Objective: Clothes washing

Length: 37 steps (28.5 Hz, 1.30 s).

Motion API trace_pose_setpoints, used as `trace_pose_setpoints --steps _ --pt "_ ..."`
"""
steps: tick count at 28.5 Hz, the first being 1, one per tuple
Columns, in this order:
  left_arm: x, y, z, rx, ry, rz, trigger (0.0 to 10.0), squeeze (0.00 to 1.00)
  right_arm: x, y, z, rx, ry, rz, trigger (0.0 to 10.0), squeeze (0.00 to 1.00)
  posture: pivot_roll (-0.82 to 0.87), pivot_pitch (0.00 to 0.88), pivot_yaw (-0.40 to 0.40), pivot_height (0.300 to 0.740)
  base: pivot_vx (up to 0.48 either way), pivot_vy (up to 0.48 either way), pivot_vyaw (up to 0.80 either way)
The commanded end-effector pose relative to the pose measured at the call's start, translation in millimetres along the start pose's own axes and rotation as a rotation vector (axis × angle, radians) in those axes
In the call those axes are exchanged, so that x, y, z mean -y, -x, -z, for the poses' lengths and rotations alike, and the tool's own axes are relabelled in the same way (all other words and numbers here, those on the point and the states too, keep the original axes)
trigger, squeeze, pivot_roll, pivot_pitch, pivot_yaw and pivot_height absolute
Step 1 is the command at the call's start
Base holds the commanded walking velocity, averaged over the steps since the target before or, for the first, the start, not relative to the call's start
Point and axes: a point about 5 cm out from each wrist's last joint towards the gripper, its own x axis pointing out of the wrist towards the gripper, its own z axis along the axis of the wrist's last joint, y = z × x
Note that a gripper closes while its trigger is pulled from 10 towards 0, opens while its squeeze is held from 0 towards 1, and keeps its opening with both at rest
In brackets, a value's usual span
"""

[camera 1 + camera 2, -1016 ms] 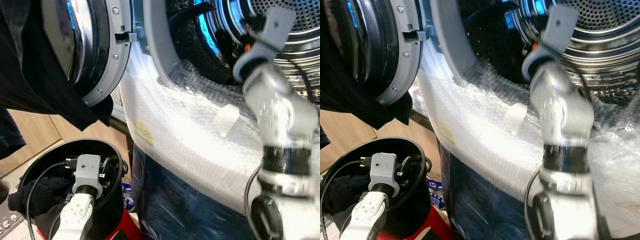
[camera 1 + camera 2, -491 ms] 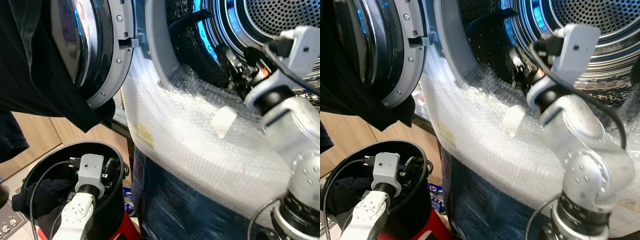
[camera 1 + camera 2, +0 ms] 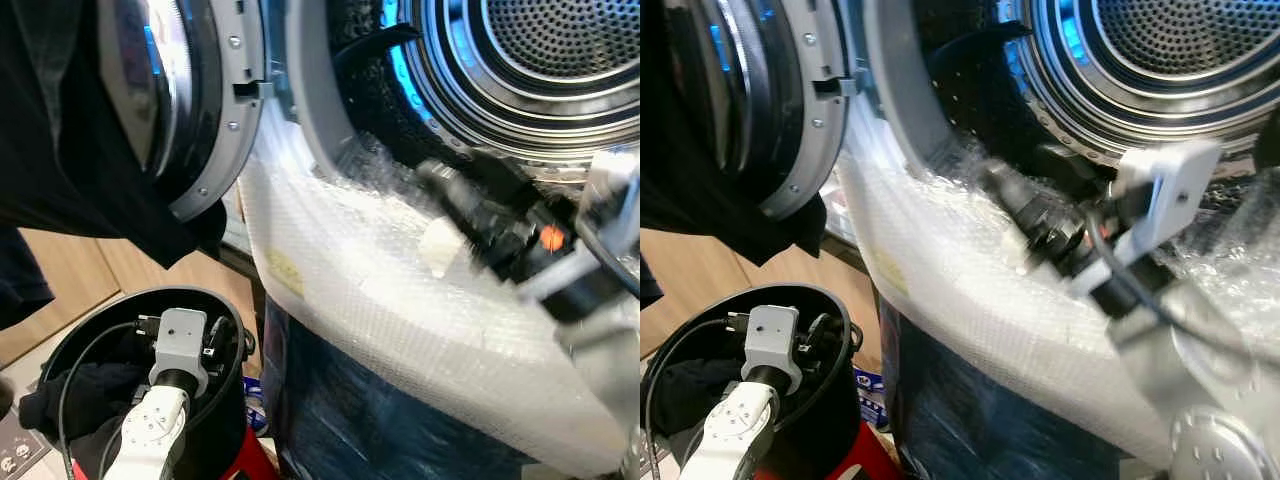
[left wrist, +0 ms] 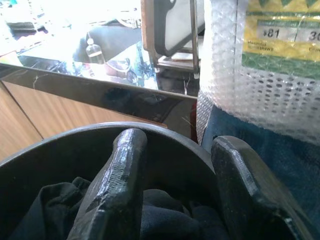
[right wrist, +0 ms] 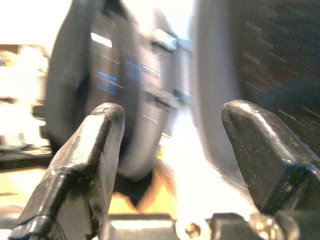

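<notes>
Yellow-green label (image 4: pixel 280 37) stood under bubble wrap (image 4: pixel 240 95) on washer front: "$81" was readable, beside it partial number starting "30", cut off at frame edge. Same sticker appeared as small yellow patch in left eye view, print too small to read. No other text was legible.

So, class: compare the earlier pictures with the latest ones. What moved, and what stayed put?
The right end effector swung to a new spot at the drum opening, at about the same height, fingers open and empty. The left end effector stayed open over the dark clothes in the black bin. The door remained open.
</notes>
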Motion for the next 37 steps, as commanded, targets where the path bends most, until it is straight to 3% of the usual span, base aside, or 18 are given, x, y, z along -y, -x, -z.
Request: trace_pose_setpoints --steps 1,3,7,9,10,11,12,13,14,18,23,24,25,28,32,34,35,37 --pt "-1.8 0.6 -2 0.015 -0.001 -0.015 10.0 0.0 -9.5 2.2 -7 0.041 -0.002 -0.074 10.0 0.0 -0.06 0.0 -0.011 0.74 0.0 0.0 0.0" --pt "-4.1 -2.2 -8 0.057 0.006 -0.055 10.0 0.0 -27.4 7.7 -12 0.092 -0.097 -0.28 10.0 0.0 -0.06 0.0 -0.018 0.74 0.0 0.0 0.0" --pt "-11.1 -1.7 -14 0.094 0.005 -0.112 10.0 0.0 -38.7 14.1 -10 0.14 -0.198 -0.418 10.0 0.0 -0.06 0.0 -0.024 0.74 0.0 0.0 0.0" --pt "-13.9 -0.2 -14 0.1 0.013 -0.144 10.0 0.0 -42.8 20.2 0 0.102 -0.239 -0.458 10.0 0.0 -0.06 0.0 -0.032 0.74 0.0 0.0 0.0" --pt "-15.4 0.7 -15 0.11 0.008 -0.154 10.0 0.0 -44.7 27.5 25 -0.051 -0.273 -0.464 10.0 0.0 -0.05 0.0 -0.039 0.74 0.0 0.0 0.0" --pt "-15.4 0.7 -15 0.11 0.008 -0.154 10.0 0.0 -44.7 27.5 25 -0.051 -0.273 -0.464 10.0 0.0 -0.05 0.0 -0.039 0.74 0.0 0.0 0.0" --pt "-15.9 1.3 -16 0.119 0.004 -0.153 10.0 0.0 -42.8 38.8 56 -0.264 -0.276 -0.432 10.0 0.0 -0.05 0.0 -0.046 0.74 0.0 0.0 0.0" --pt "-15.9 1.3 -16 0.119 0.004 -0.153 10.0 0.0 -42.8 38.8 56 -0.264 -0.276 -0.432 10.0 0.0 -0.05 0.0 -0.046 0.74 0.0 0.0 0.0" --pt "-18.1 1.6 -19 0.132 -0.003 -0.162 10.0 0.0 -38.5 53.2 88 -0.442 -0.28 -0.391 10.0 0.0 -0.04 0.0 -0.053 0.74 0.0 0.0 0.0" --pt "-21.9 1.5 -22 0.143 -0.001 -0.18 10.0 0.0 -25.4 82.3 137 -0.61 -0.357 -0.257 10.0 0.0 -0.02 0.0 -0.06 0.74 0.0 0.0 0.0" --pt "-25.4 2.4 -26 0.157 -0.008 -0.194 10.0 0.0 -5.1 127.6 195 -0.825 -0.367 -0.036 10.0 0.02 0.01 0.0 -0.064 0.74 0.0 0.0 0.0" --pt "-27.7 2.4 -27 0.161 -0.008 -0.201 10.0 0.0 -4.4 135.8 203 -0.846 -0.388 -0.008 10.0 0.23 0.01 0.0 -0.059 0.74 0.0 0.0 0.0" --pt "-29.7 2.5 -28 0.162 -0.006 -0.206 10.0 0.0 -3.6 144.4 211 -0.874 -0.395 0.014 10.0 1.0 0.01 0.0 -0.054 0.74 0.0 0.0 0.0" --pt "-34.5 -2.3 -24 0.116 0.037 -0.119 10.0 0.0 8.4 182.0 250 -1.1 -0.318 0.199 10.0 1.0 0.01 0.0 -0.044 0.74 0.0 0.0 0.0" --pt "-46.3 -6.7 -25 0.088 0.0 -0.094 10.0 0.0 10.0 200.8 268 -1.198 -0.314 0.285 10.0 1.0 0.02 0.0 -0.038 0.74 0.0 0.0 0.0" --pt "-58.1 -8.0 -29 0.085 -0.104 -0.061 10.0 0.0 9.7 215.1 283 -1.283 -0.287 0.34 10.0 1.0 0.02 0.0 -0.034 0.74 0.0 0.0 0.0" --pt "-73.7 -6.9 -34 0.079 -0.181 -0.041 10.0 0.0 11.6 225.8 295 -1.352 -0.261 0.426 10.0 1.0 0.02 0.0 -0.026 0.74 0.0 0.0 0.0" --pt "-81.9 -5.6 -37 0.073 -0.194 -0.036 10.0 0.0 13.7 228.0 300 -1.359 -0.249 0.477 10.0 1.0 0.02 0.0 -0.023 0.74 0.0 0.0 0.0"
